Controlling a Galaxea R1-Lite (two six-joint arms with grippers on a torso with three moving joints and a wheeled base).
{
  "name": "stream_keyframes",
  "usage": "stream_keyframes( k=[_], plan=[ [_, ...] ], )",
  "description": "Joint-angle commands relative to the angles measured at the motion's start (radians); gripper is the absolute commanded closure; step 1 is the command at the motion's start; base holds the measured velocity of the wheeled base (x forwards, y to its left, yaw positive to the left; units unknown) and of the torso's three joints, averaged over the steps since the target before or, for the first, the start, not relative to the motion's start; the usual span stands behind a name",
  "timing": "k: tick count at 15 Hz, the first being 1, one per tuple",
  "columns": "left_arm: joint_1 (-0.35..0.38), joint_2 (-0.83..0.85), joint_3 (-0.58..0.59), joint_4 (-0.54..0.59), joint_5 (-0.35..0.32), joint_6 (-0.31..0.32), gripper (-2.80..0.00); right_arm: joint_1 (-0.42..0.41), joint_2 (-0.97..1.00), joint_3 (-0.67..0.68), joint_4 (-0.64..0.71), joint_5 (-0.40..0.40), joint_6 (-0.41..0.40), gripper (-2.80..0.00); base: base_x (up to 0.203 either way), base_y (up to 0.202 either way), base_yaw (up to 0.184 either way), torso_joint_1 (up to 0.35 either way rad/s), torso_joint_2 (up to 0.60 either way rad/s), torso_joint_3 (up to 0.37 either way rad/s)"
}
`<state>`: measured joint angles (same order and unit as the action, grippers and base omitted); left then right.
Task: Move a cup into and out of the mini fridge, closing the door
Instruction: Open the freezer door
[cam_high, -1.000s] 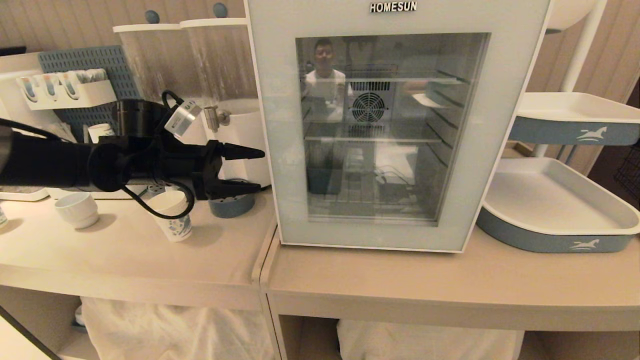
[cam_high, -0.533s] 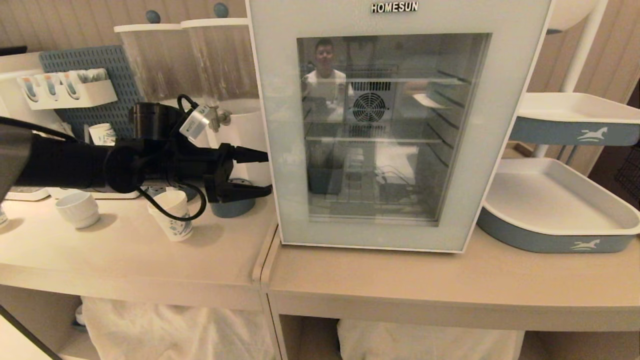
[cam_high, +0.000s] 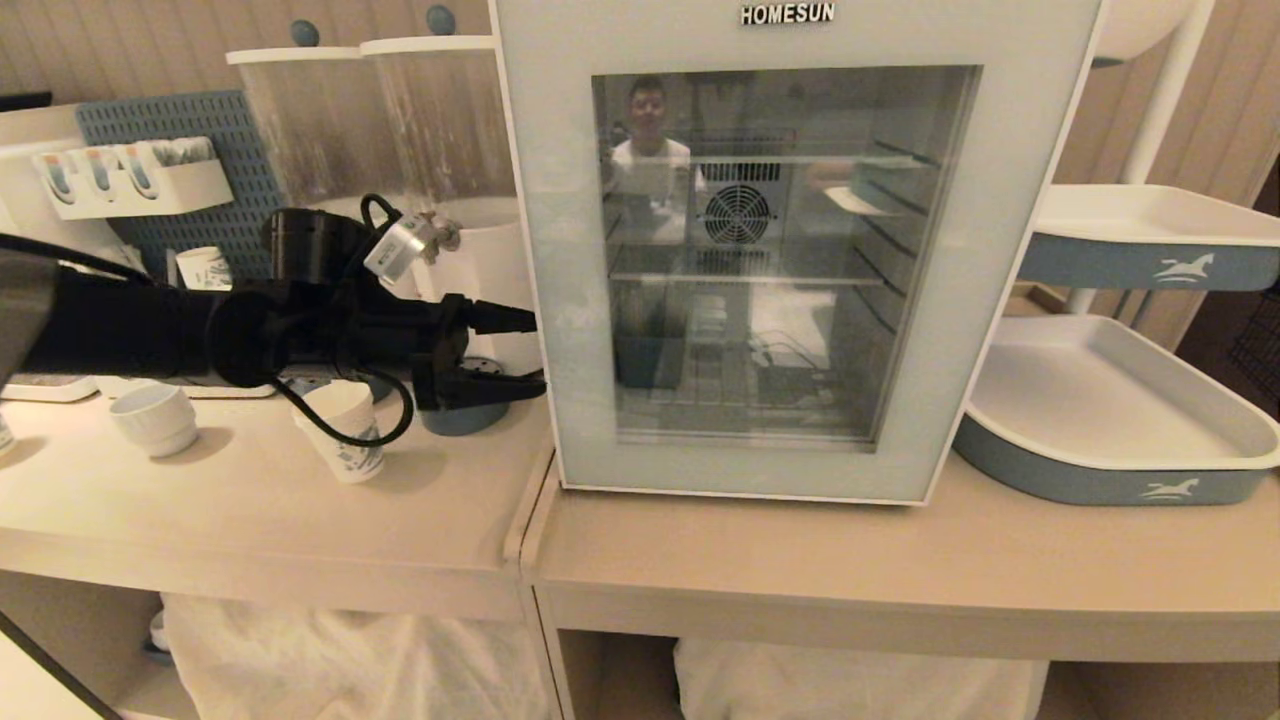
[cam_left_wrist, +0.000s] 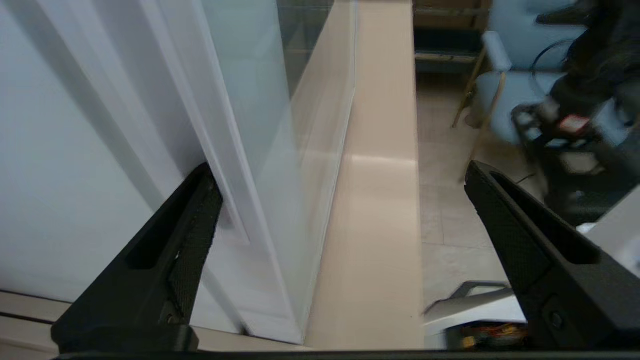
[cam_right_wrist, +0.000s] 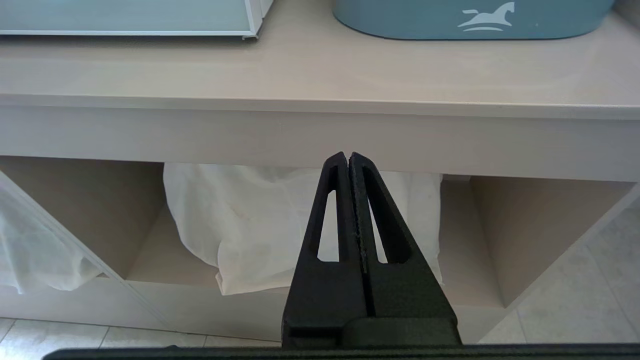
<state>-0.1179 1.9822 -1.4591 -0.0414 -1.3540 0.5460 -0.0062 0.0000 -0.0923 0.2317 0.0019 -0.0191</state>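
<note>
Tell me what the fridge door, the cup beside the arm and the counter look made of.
Door: glossy white frame, probably plastic, around a glass pane that mirrors the room. Cup: matte paper, going by its thin rolled rim and blue print. Counter: smooth matte beige board, likely laminate; no grain shows.

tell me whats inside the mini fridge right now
Through the closed door of the mini fridge: wire shelves, a fan, no cup. Reflections hide part of the bottom.

White mug (cam_high: 153, 419) sits at 9 o'clock on counter (cam_high: 800, 560); blue pegboard (cam_high: 180, 150) w/ white rack at 10; two clear dispensers (cam_high: 380, 120) at 11; stacked blue-white trays (cam_high: 1120, 420) at 3; white bags under
</note>
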Motion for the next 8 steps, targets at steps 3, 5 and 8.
stream_keyframes(
  k=[3, 5, 8],
  plan=[
    [0.001, -0.109, 0.049, 0.105, -0.065, 0.003, -2.8, 0.0, 0.001, 0.0, 0.001, 0.001, -0.001, 0.0, 0.0, 0.0, 0.0, 0.0, 0.0, 0.0],
    [0.004, -0.131, 0.07, 0.106, -0.065, 0.003, -2.8, 0.0, 0.002, 0.0, 0.001, 0.0, -0.001, 0.0, 0.0, 0.0, 0.0, 0.0, 0.0, 0.0],
    [0.002, -0.159, 0.101, 0.106, -0.067, 0.003, -2.8, 0.0, 0.002, 0.0, 0.003, 0.001, -0.001, 0.0, 0.0, 0.0, 0.0, 0.0, 0.0, 0.0]
  ],
)
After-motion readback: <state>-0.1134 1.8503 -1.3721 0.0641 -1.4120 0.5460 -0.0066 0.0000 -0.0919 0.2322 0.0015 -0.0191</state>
